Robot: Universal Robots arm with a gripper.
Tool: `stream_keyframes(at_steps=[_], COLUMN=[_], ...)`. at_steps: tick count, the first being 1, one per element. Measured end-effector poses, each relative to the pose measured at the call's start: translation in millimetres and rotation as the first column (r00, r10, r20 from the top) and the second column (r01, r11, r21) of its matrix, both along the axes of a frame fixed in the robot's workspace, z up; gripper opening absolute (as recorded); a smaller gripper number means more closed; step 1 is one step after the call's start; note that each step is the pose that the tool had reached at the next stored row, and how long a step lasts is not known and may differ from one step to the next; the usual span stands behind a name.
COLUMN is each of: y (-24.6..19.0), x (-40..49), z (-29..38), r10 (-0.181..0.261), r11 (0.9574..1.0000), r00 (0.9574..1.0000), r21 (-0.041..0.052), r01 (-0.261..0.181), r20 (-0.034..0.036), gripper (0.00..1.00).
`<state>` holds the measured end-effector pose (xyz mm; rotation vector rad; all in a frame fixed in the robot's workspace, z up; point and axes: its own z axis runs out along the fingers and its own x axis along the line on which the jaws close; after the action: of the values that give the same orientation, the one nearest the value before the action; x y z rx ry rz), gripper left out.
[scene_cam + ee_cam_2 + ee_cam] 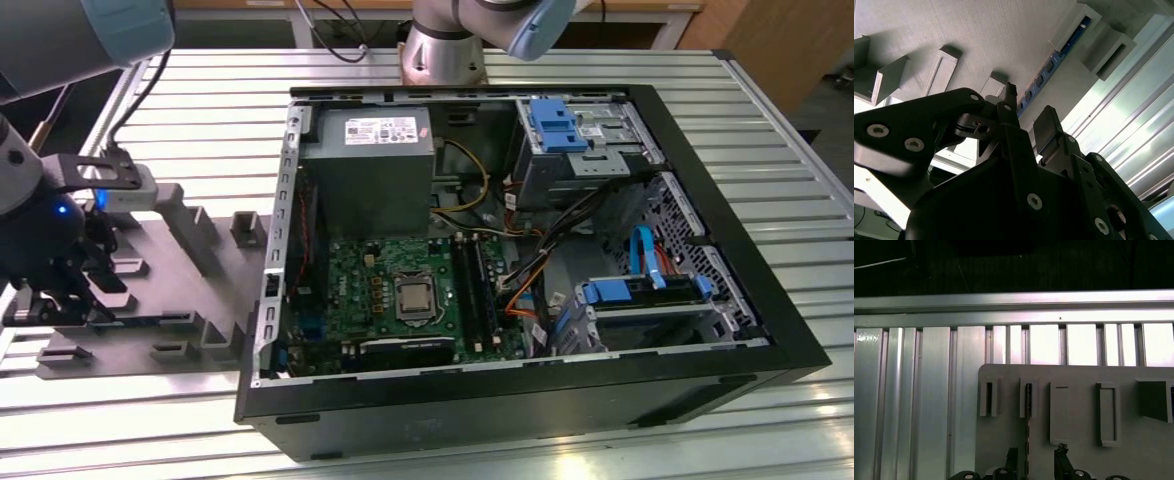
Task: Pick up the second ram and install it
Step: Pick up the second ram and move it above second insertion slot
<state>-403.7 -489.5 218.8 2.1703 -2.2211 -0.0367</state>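
Note:
The second ram (1054,64) is a thin blue stick standing on edge in a slot of the grey fixture plate (187,255), left of the computer case in the exterior view. In the first wrist view the ram (1028,407) shows edge-on as a dark line. My gripper (1036,462) hangs low over the plate with one finger on each side of the stick and gaps between them, so it is open. The exterior view shows the gripper (60,300) at the far left, and the second wrist view shows the gripper (1029,112) just short of the stick's near end.
The open computer case (747,350) lies on the slatted metal table (134,430). Inside are the green motherboard (350,285), long black slots (474,290), a grey power-supply box (367,170) and blue drive bays (561,125). Raised blocks (247,228) stand on the fixture plate.

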Motion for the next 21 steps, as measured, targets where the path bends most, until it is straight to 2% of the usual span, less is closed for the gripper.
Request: stream_keyframes(at_steps=[12, 21], y=[-0.2, -2.7], x=[-0.1, -0.5], z=[-5.7, -11.6], r10=[0.003, 0.006], r11=[1.0000, 1.0000], r00=[1.0000, 1.0000], r21=[-0.0001, 0.0001], r01=[-0.003, -0.006], r20=[-0.0001, 0.0001], gripper=[0.42, 0.42])
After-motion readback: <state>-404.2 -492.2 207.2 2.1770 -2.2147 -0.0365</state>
